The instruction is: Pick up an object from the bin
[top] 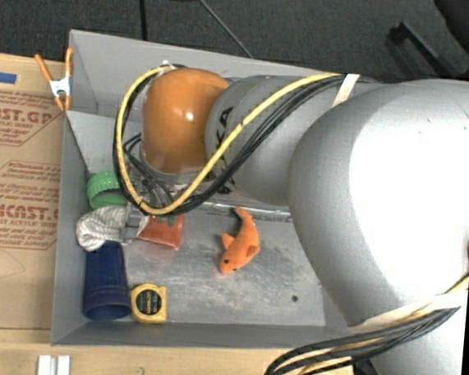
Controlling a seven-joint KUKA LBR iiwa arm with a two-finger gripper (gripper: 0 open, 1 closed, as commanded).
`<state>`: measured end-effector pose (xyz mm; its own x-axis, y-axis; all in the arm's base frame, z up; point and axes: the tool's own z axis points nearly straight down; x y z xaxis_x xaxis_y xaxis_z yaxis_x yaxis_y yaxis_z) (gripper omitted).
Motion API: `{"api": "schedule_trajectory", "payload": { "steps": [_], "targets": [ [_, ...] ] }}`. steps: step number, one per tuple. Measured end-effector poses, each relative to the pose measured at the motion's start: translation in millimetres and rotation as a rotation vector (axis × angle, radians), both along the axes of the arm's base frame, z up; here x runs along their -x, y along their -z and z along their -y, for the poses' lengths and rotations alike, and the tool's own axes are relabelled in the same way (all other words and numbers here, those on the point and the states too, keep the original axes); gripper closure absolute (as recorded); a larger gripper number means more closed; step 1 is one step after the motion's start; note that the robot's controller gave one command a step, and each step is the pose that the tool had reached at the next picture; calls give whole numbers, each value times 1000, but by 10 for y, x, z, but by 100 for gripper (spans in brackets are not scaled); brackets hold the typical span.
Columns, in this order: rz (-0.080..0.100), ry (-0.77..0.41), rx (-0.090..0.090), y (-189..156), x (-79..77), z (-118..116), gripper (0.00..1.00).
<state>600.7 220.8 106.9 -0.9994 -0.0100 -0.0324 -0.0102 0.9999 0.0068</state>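
Arm [367,179] reaches over the bin [265,297] — its gripper [143,215] sits between a silver wad [98,229] and a red block [162,232]. Parted or closed — cannot tell.

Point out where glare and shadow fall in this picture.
Camera view: a soft glare patch sits on the orange wrist cover; the broad grey arm catches the brightest light; the deepest shade lies under the wrist, by the green roll; the bare bin floor near the orange fish is evenly lit.
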Motion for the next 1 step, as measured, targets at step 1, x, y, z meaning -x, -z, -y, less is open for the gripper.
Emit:
{"api": "schedule_trajectory", "payload": {
  "steps": [1],
  "targets": [
    [0,0,0,0,0,0,100]
  ]
}}
